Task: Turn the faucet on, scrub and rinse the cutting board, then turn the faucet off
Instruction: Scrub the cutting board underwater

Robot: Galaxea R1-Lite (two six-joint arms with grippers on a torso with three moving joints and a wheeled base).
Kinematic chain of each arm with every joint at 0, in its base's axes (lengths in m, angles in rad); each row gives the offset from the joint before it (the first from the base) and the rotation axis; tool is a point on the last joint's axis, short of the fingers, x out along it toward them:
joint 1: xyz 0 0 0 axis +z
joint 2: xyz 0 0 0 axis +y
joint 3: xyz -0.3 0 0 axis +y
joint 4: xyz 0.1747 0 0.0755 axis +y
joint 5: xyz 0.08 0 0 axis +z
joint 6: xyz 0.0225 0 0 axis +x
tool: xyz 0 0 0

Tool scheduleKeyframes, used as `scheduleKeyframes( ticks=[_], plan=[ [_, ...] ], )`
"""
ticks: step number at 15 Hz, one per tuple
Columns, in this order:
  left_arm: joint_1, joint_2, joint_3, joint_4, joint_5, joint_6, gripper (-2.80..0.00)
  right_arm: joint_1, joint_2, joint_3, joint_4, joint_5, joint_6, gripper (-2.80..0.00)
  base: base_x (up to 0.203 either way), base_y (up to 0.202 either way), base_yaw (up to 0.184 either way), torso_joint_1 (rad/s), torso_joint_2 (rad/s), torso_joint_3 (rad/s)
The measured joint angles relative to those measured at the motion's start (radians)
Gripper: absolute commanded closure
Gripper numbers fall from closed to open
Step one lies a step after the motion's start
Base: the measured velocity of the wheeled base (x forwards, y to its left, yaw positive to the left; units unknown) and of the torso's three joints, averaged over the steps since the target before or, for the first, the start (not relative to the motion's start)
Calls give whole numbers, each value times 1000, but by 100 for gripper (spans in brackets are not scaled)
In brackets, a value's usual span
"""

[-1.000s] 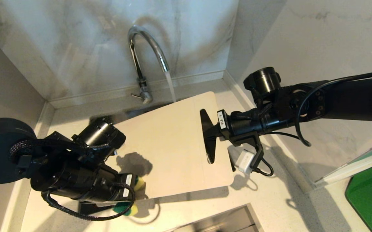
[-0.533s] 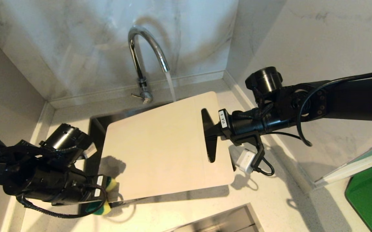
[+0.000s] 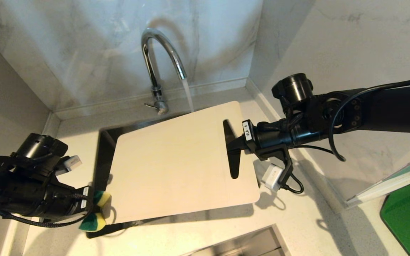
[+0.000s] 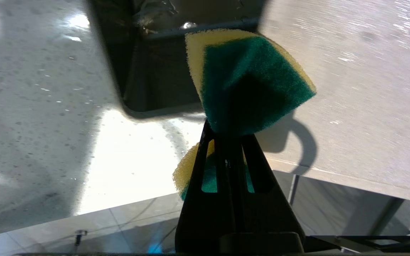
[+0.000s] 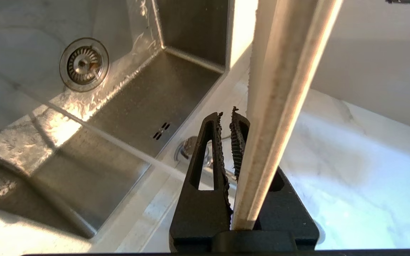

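The chrome faucet [image 3: 158,53] stands at the back with water [image 3: 189,94] running down to the far edge of the cutting board [image 3: 176,160]. The pale board hangs tilted over the sink. My right gripper [image 3: 231,149] is shut on its slotted end. In the right wrist view the board's edge [image 5: 283,89] runs between the jaws of the right gripper [image 5: 226,119]. My left gripper [image 3: 87,209] is shut on a yellow and green sponge [image 3: 96,213], just off the board's near left corner. The left wrist view shows the sponge [image 4: 247,81] sticking out past the left gripper [image 4: 228,138].
The steel sink [image 5: 127,106] with its drain [image 5: 84,64] lies under the board. Marble walls close in at the back and on the right. A green mat [image 3: 409,213] lies at the far right. A steel panel [image 3: 247,243] shows at the front edge.
My left arm has swung left with the sponge, off the board's left part to beside its near left corner. The right arm and board have stayed put. Water keeps running.
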Motion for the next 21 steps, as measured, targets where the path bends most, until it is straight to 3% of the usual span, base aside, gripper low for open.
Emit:
scheduleKeyframes(
  ticks=[5,11,14,21],
  plan=[
    [117,-49,-2,4,-75,63,0,-26,-3,1,0,10,-1,0,0,0,0,0,0,0],
    [103,-169,-79,94,-86,60,0,-44,-11,1,0,10,-2,0,0,0,0,0,0,0],
    [65,-230,-161,160,-81,60,0,-45,-11,5,0,10,-2,0,0,0,0,0,0,0],
    [-101,-246,-411,319,-51,63,0,-46,9,21,-16,8,-5,0,0,0,0,0,0,0]
  ],
)
